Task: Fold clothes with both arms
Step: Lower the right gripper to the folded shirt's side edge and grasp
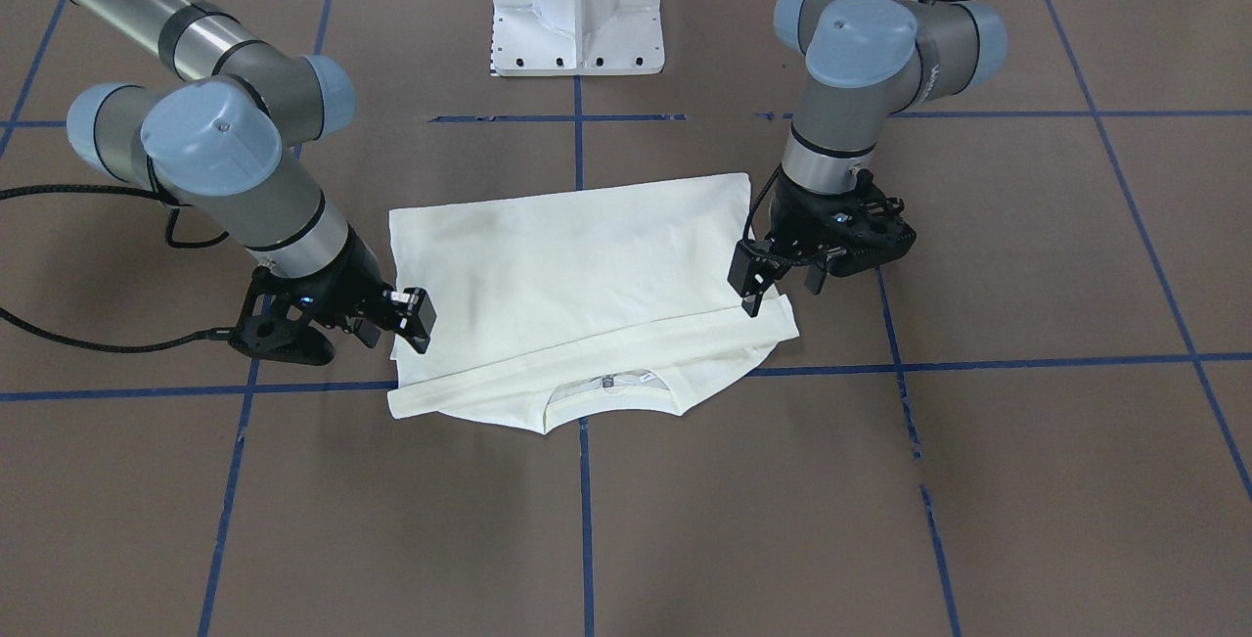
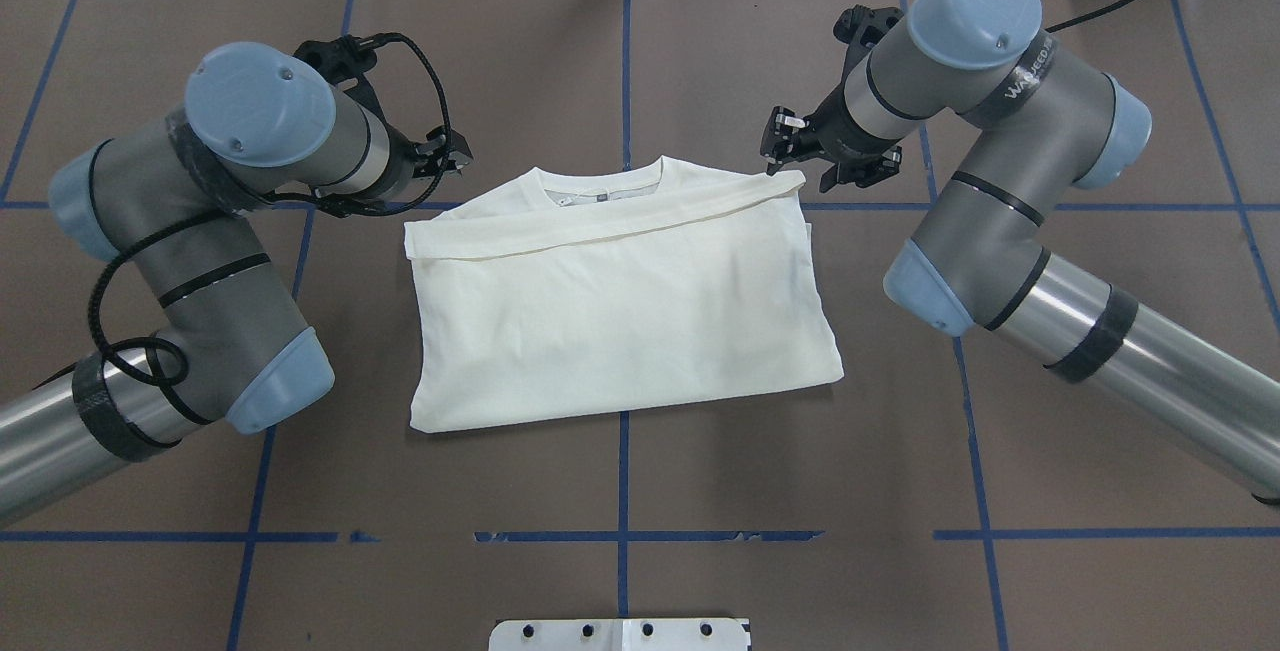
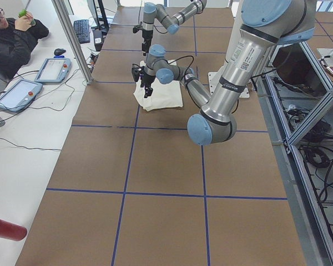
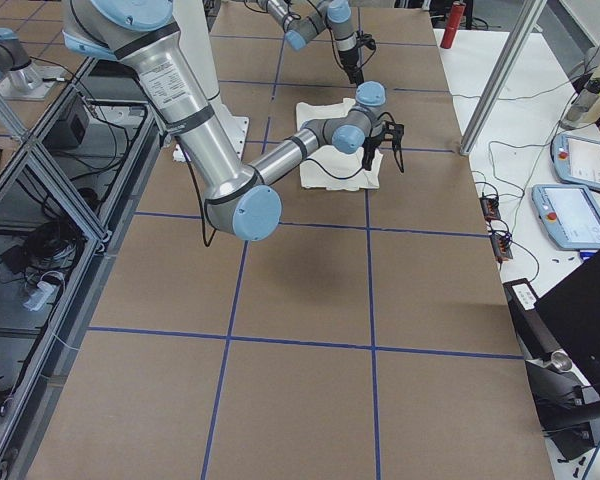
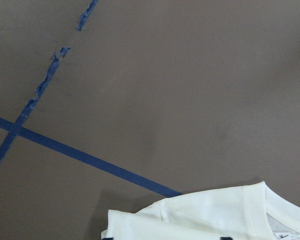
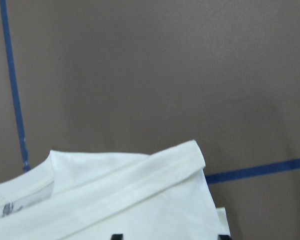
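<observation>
Two silver-grey arms flank a cream T-shirt (image 2: 620, 301) lying folded in the middle of the brown table (image 2: 620, 491), across one of the blue tape lines (image 2: 620, 536) that grid its surface. The shirt shows only plain fabric; its hem is doubled over toward the collar (image 2: 600, 193), which peeks out along the edge farthest from the robot, a small label inside it. The folded band runs straight from side to side, with the lower layer jutting out a little at both ends. The left arm (image 1: 861, 40) bends sharply at the elbow and points its wrist down, setting the left gripper (image 1: 782, 296) at the shirt's collar-end corner on that side, fingers spread and gripping nothing. The right arm (image 1: 215, 143) mirrors that pose, the right gripper (image 1: 396, 334) at the opposite collar-end corner, its fingers likewise parted and empty. Whether either set of fingertips touches the cloth cannot be told. The wrist views each show a folded corner just ahead of the parted tips.
</observation>
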`<state>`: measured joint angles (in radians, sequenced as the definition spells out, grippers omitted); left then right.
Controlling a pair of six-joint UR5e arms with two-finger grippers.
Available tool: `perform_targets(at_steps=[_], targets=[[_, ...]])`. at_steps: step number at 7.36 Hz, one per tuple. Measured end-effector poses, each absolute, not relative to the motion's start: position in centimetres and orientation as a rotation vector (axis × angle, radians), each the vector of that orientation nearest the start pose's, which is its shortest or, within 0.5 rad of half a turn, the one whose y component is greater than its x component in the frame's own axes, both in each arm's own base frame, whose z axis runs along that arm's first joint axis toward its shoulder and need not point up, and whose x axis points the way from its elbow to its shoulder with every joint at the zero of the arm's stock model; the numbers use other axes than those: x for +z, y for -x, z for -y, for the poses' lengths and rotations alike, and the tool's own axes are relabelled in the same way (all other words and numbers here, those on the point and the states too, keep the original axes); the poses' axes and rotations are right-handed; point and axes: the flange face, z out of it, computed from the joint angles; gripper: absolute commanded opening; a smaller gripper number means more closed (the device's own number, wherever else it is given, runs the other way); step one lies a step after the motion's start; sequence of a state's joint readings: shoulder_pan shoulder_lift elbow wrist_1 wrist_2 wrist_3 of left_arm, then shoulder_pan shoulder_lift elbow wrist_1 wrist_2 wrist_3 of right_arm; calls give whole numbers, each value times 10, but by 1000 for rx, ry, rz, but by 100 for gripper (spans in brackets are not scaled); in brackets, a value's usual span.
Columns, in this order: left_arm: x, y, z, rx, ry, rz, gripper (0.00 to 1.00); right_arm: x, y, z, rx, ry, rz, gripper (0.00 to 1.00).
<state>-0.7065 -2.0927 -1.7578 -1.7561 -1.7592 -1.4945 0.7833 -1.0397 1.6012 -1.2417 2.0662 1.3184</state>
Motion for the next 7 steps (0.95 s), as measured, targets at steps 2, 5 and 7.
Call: perform_targets(at_steps=[2, 5, 7], targets=[[243, -406, 497, -501, -172, -917, 100, 322, 436, 462, 248, -12, 967, 100], [230, -390, 479, -493, -166, -926, 100, 368, 452, 384, 213, -27, 888, 73], [228, -381, 471, -486, -171, -935, 100, 373, 461, 371, 193, -20, 878, 19]])
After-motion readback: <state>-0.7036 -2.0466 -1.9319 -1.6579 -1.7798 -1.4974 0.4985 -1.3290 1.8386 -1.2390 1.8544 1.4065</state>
